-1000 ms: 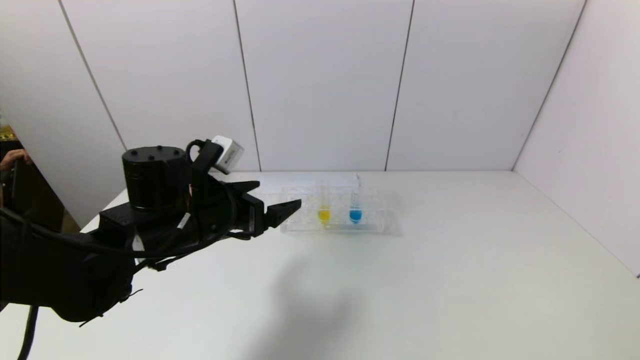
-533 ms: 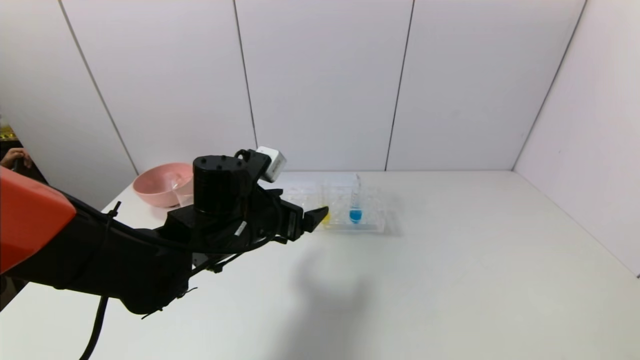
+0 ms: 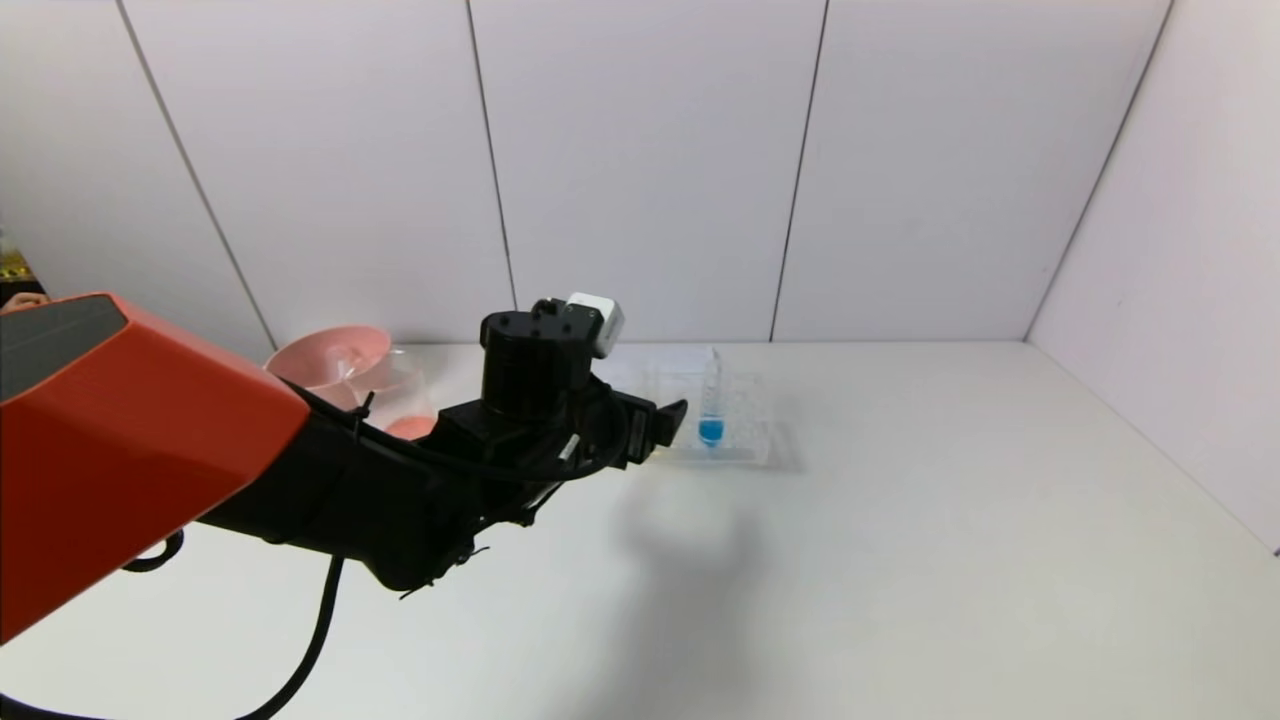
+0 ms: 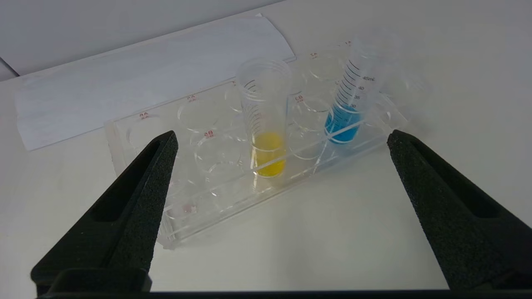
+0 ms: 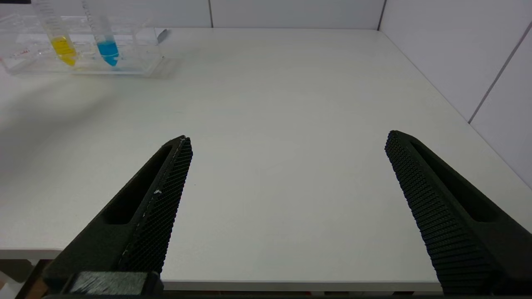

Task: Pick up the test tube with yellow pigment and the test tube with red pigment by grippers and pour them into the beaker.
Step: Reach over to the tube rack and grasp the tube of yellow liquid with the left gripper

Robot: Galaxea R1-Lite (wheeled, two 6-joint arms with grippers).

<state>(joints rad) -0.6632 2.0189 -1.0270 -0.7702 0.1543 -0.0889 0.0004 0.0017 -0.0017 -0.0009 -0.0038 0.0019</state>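
Note:
The test tube with yellow pigment (image 4: 268, 141) stands upright in a clear rack (image 4: 199, 195), beside a like tube with blue liquid (image 4: 348, 112). My left gripper (image 4: 281, 133) is open and hovers just short of the rack, with the yellow tube straight ahead between its spread fingers and apart from them. In the head view the left gripper (image 3: 665, 425) hides the yellow tube. The clear beaker (image 3: 410, 395), reddish at its base, stands at the table's left. The test tube with red pigment is out of view. My right gripper (image 5: 289, 136) is open and empty above the table's near edge.
A pink bowl (image 3: 325, 360) sits right behind the beaker at the back left. A white sheet of paper (image 4: 145, 79) lies behind the rack. The rack (image 3: 745, 440) stands mid-table towards the back wall. Walls close the table at the back and right.
My left arm has reached forward and to the right towards the rack. Its gripper now covers the yellow tube in the head view and has uncovered the bowl and beaker. It stayed open.

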